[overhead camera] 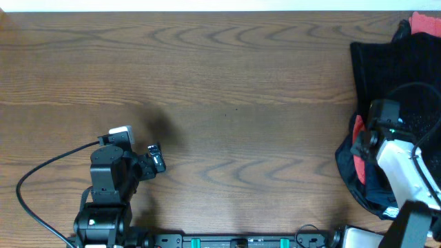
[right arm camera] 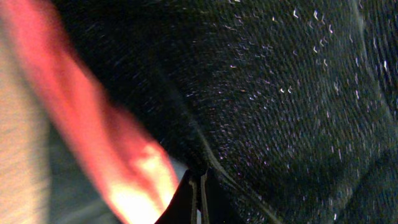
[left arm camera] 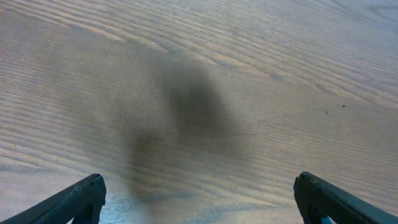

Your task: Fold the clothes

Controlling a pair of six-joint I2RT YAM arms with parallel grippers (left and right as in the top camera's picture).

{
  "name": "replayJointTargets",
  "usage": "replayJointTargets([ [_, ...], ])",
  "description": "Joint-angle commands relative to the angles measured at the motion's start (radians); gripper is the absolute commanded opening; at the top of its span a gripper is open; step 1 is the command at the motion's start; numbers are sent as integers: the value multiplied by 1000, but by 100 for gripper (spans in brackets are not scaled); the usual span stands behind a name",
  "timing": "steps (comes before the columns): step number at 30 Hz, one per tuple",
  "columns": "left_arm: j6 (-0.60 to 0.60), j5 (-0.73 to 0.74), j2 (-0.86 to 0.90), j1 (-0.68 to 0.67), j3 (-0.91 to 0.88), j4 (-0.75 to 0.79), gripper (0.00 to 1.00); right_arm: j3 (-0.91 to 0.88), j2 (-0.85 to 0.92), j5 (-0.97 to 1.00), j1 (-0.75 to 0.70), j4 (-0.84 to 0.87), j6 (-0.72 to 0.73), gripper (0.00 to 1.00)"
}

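The right pincer (right arm camera: pixel 198 198) was nearest the lens in the right wrist view. Its two dark fingers were pressed together at the lower edge of the picture, with no gap between them.

The black garment (right arm camera: pixel 280 93) lay directly under and ahead of these fingers. It filled most of that view, and its fuzzy surface was flecked with pale specks. A raised fold of the black fabric ran down to the fingertips and touched them. Whether any fabric was caught between the fingers could not be told.

A red cloth (right arm camera: pixel 93 124) lay just to the left of the fingers, blurred, beside the black fabric.

In the overhead view the black garment sat at the far right edge of the table (left arm camera: pixel 249 62). The right arm reached over its lower part, and red cloth showed at the garment's upper corner and beside the wrist.

The left pincer (left arm camera: pixel 199 186) stood wide open, one finger at each lower corner of its own view. It held nothing. It hung over bare wood on the left side of the table, well apart from the garment, and its shadow fell on the wood below.
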Motion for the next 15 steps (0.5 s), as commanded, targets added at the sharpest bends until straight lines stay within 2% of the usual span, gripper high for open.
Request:
replayJointTargets([
  [1,6,0,0,3,19,1,98,137,-100,-302,49,8,-132,1],
  [5,6,0,0,3,19,1,98,212,-168,-499,115,8,-139,1],
  [11,6,0,0,3,19,1,98,209,-172,-692,274,-46,-124,1],
  [15,6,-1,0,3,19,1,98,200,-154,-846,420,19,-122,1],
])
